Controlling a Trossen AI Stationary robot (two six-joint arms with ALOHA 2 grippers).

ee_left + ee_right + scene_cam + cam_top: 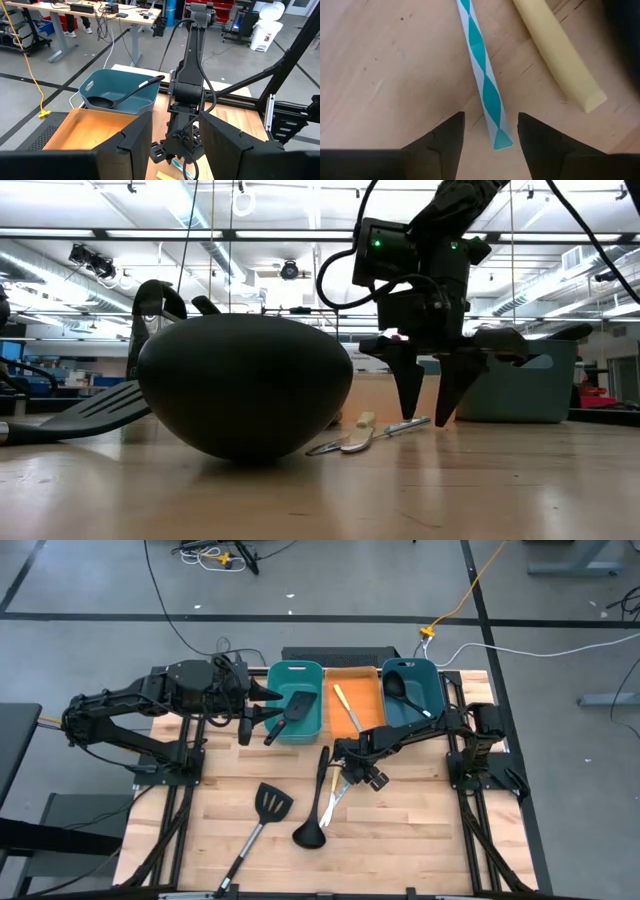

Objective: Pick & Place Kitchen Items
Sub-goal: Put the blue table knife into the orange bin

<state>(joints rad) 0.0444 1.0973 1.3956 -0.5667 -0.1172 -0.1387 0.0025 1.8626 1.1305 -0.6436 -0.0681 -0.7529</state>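
Wooden table, seen from above, with three bins in a row along its far edge. The right gripper hangs near the table's middle, fingers pointing down and set apart, nothing held between them; in the low view its fingertips stand just above the wood. Bare board lies open on its near side and toward the right edge; the bins close off the far side.

Left gripper: poised high up by the left side of the left teal bin, well to the left of the right gripper. Its fingers hold nothing. A spatula head lies in that bin just to its right.

Right teal bin: beyond the right gripper, holding a ladle whose handle rises over the rim. Orange bin: between the teal ones, a yellow stick lying in it.

Loose ladle: just left of the right gripper, bowl toward the near edge, long axis running near to far. Loose spatula: farther left, head away from the near edge, handle slanting to it.

Teal-and-white stick: flat on the wood directly under the right gripper, its end lying between the fingers. Pale yellow stick: close beside it, slanting apart from it.
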